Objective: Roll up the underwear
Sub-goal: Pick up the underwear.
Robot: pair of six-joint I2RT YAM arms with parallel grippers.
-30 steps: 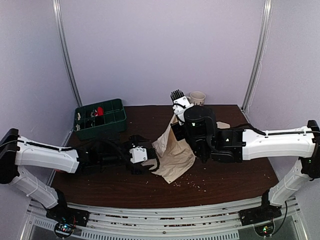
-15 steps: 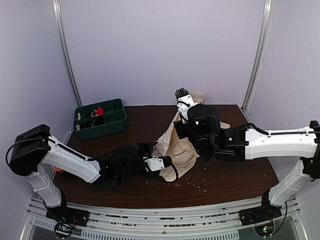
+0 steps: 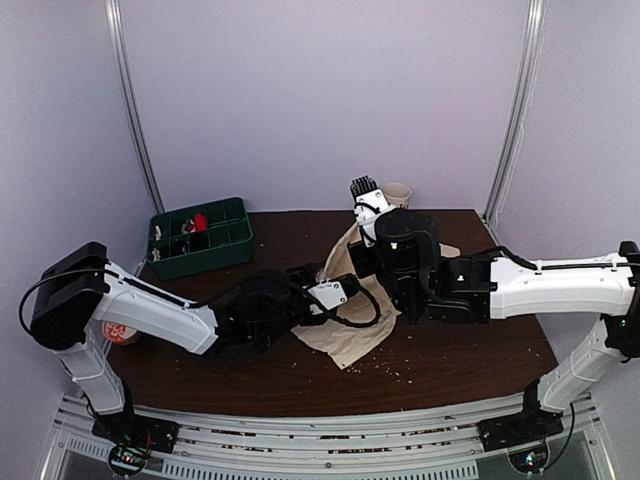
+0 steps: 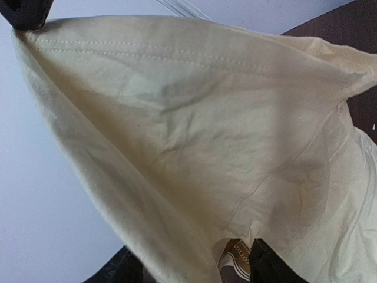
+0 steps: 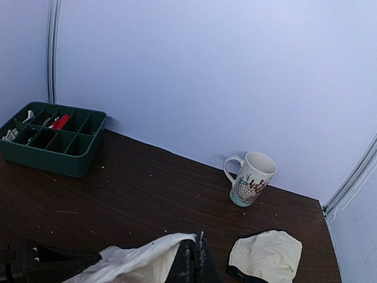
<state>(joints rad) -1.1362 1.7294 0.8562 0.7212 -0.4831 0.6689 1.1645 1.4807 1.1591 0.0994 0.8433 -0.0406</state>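
Note:
The cream underwear (image 3: 350, 315) hangs in a cone from my right gripper (image 3: 356, 228), its lower part spread on the dark table. In the right wrist view the right gripper (image 5: 197, 254) is shut, pinching a cream edge of the underwear (image 5: 141, 253). My left gripper (image 3: 343, 291) is pressed into the hanging cloth from the left. The left wrist view is filled by the underwear (image 4: 194, 130); my left gripper (image 4: 194, 265) has its fingers apart, with a fold and a brown label between them.
A second cream piece with black trim (image 3: 446, 250) (image 5: 266, 256) lies behind the right arm. A shell-print mug (image 3: 396, 195) (image 5: 252, 178) stands by the back wall. A green divided tray (image 3: 200, 236) (image 5: 53, 137) sits back left. Crumbs dot the table.
My left arm has swung right and forward until its gripper reached the hanging cloth, and its jaws have narrowed. The right gripper has held the cloth up almost still.

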